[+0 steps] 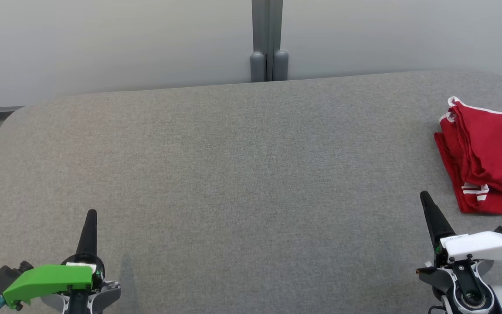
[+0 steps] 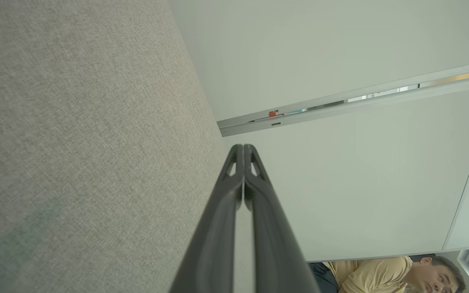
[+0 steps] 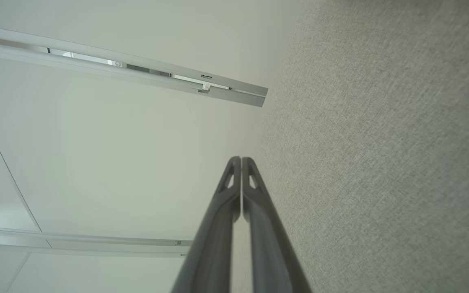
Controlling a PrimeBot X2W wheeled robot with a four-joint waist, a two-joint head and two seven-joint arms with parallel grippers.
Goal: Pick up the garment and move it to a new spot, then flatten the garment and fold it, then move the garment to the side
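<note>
While the red garment lies folded in a loose stack at the right edge of the head view, on the grey counter, both tools sit low in the frame and apart from it. The right tool is at the lower right, its dark fingers pressed together into one point that tips slightly left. The garment lies just up and to the right of that tip, near but not touching. The left tool is at the lower left, also pinched to a single point, well apart from the garment with the width of the counter between. Neither holds anything. Each wrist view shows its two fingers meeting at the tips, counter on one side and pale wall on the other. White trim shows along the garment's upper edge and near its lower left corner. A person in a yellow shirt shows at the lower right of the left wrist view.
</note>
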